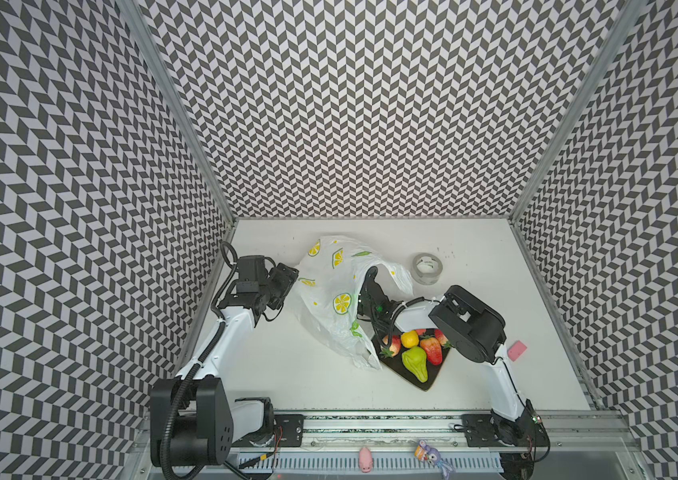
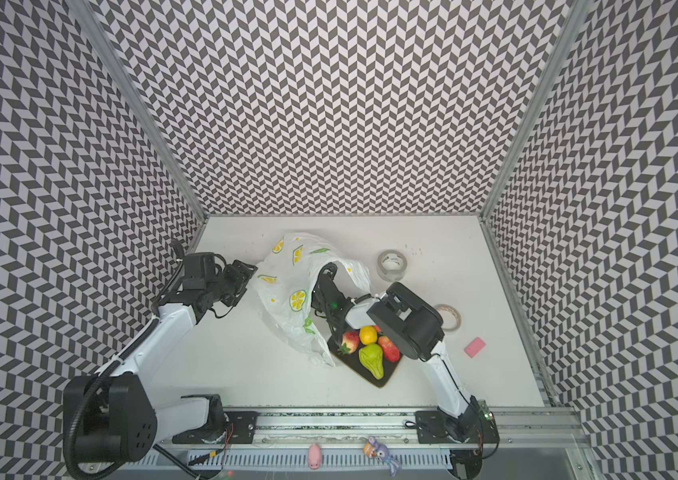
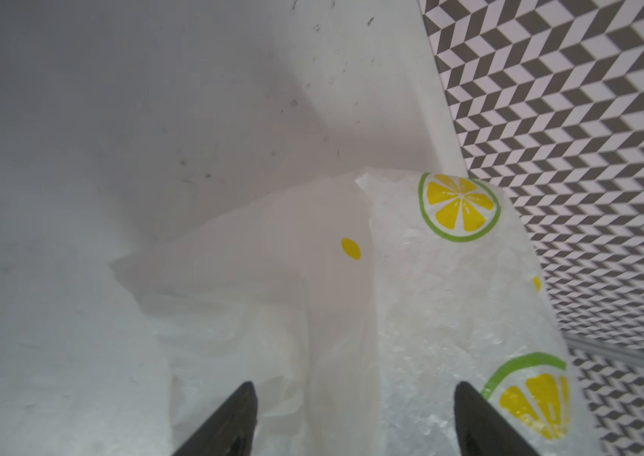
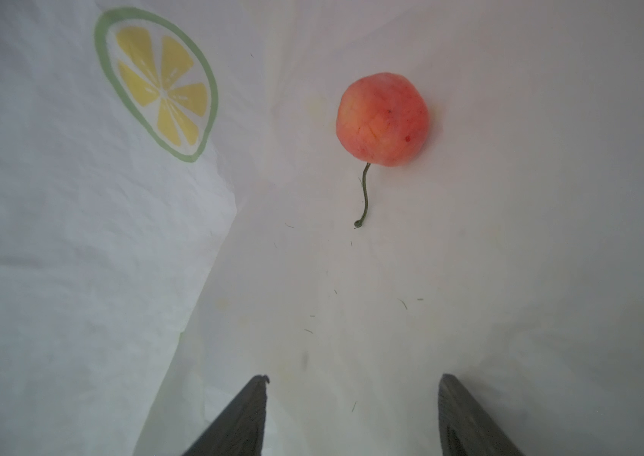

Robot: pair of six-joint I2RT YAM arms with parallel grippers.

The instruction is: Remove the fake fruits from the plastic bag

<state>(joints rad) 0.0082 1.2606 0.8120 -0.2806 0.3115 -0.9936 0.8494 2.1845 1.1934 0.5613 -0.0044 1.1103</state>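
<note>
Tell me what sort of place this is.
Probably a lab robot test booth: chevron-patterned walls enclose a white tabletop, left arm and right arm stand bolted to a metal rail, toy fruits serve as props.

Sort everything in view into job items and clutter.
Job: plastic bag, cherry inside it, strawberries, green pear, yellow fruit, black plate.
Clutter: clear tape roll, tan tape roll, pink block, pig figurine, purple toy.

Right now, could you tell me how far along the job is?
Done: strawberries, a yellow fruit and a green pear sit on the black tray. In hand: the open right gripper is inside the plastic bag, facing a pink-red cherry; the left gripper straddles a bag fold. Remaining: lifting that cherry out.
</note>
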